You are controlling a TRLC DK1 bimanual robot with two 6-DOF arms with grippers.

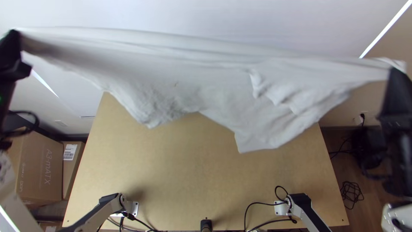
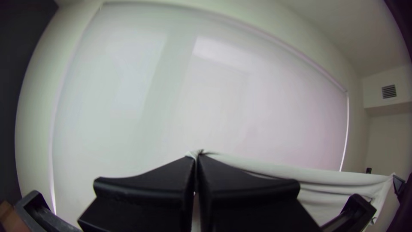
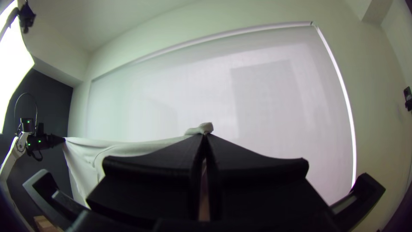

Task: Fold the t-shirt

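Note:
Stretched taut in the air between both grippers, the white t-shirt (image 1: 184, 73) hangs over the far part of the table, its lower edge uneven and creased. At the top view's upper left my left gripper (image 1: 16, 36) is shut on one end of it. My right gripper (image 1: 395, 75) is shut on the opposite end at the right. In the left wrist view the left gripper (image 2: 196, 159) pinches the shirt (image 2: 266, 169) at its fingertips. A small bunch of cloth pokes out past the right gripper (image 3: 205, 136) in the right wrist view, where the shirt (image 3: 116, 147) runs to the other arm.
Below the cloth lies the wooden table (image 1: 184, 163), with black cables (image 1: 270, 217) at its near edge. Cardboard boxes (image 1: 40, 165) stand beyond the table's left side. A pale blind (image 3: 274, 99) covers the wall behind.

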